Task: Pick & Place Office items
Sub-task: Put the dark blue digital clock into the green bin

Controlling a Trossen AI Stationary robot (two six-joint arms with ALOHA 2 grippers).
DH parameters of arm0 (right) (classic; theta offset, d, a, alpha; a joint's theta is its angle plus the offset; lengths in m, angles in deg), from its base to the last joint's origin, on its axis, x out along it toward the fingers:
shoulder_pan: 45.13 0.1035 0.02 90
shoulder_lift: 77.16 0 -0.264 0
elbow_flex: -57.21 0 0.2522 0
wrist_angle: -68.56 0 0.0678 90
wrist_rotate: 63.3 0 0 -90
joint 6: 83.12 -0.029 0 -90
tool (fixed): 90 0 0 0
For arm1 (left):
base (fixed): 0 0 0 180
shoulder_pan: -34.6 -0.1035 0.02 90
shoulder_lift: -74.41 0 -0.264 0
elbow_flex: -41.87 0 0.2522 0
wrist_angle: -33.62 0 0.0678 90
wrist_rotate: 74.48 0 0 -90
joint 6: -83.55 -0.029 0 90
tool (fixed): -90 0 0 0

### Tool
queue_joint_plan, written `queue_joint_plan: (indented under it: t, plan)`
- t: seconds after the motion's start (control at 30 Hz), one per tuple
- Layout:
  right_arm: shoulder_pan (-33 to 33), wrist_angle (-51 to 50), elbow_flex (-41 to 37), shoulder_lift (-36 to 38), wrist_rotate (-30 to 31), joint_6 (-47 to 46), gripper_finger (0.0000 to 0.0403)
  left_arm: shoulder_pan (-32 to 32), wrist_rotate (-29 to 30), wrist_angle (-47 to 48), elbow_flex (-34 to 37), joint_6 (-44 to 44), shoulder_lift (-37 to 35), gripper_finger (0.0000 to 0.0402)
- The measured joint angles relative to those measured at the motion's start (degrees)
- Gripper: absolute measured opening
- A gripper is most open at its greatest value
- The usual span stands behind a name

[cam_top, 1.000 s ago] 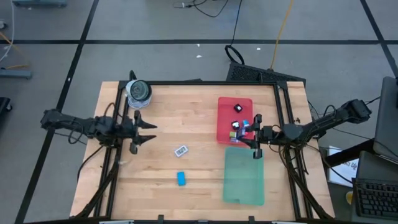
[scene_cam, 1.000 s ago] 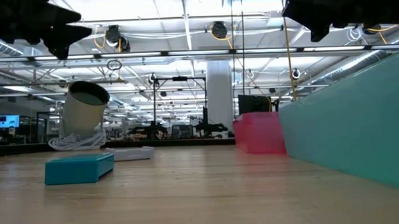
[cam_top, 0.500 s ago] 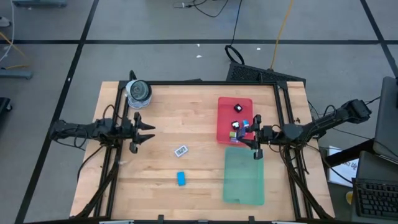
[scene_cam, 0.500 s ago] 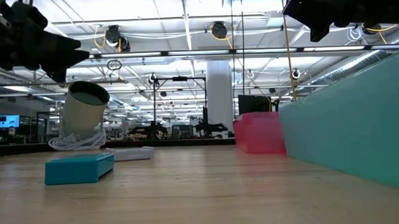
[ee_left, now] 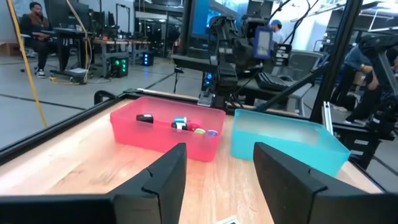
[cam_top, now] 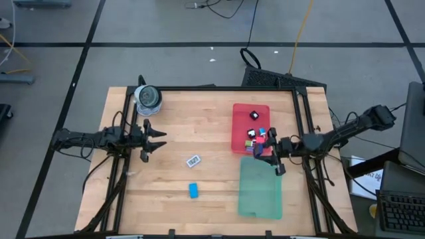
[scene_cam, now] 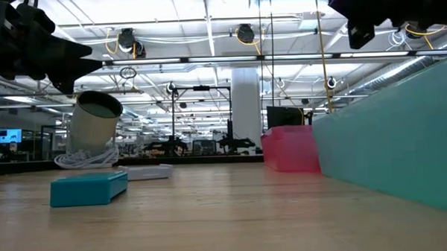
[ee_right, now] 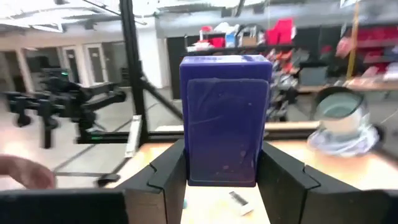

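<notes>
My right gripper [cam_top: 269, 150] hovers at the red tray's [cam_top: 239, 113] near edge, next to the green tray [cam_top: 259, 199], shut on a dark blue block [ee_right: 225, 118]. Several small office items lie in the red tray. A white tag [cam_top: 193, 160] and a blue bar [cam_top: 193, 190] lie flat on the table's middle. My left gripper [cam_top: 159, 139] hangs open and level above the table near its left edge, pointing toward the trays, with nothing between its fingers [ee_left: 165, 180]. My right gripper pinches the blue block by its two narrow sides [ee_right: 189, 168] between its two fingers [ee_right: 165, 177]. The fingers reach in roughly level from the table's right side. The block sticks out beyond the fingertips, lifted clear of the table and trays.
A grey roll [cam_top: 147, 97] stands at the far left corner, just beyond my left gripper. The black frame [cam_top: 219, 88] runs along the table's edges. Bare wood lies between the two arms around the tag and the bar.
My left gripper has come down closer to the table and its arm has drawn back toward the left edge. My right gripper has swung a little toward the green tray, turning the blue block with it.
</notes>
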Motion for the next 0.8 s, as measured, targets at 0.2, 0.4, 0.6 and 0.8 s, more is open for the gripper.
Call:
queue_joint_plan:
  t: [0.2,0.4,0.6,0.8]
  plan:
    - [4.52,-7.86,0.36,-0.01,-1.12,-8.38,0.0149,0.02,0.06,-0.46,0.09,0.02,0.00,0.0208]
    - [7.49,-15.69,3.20,-2.63,1.53,-11.67,0.0149,0.02,0.06,-0.62,0.09,0.04,0.00,0.0220]
    - [12.17,-16.94,3.19,-10.28,1.94,-13.43,0.0149,0.02,0.05,-0.69,0.09,0.07,0.00,0.0225]
    - [13.07,-21.49,3.17,-13.77,-0.10,-20.65,0.0149,0.02,0.04,-0.71,0.09,0.07,0.00,0.0225]
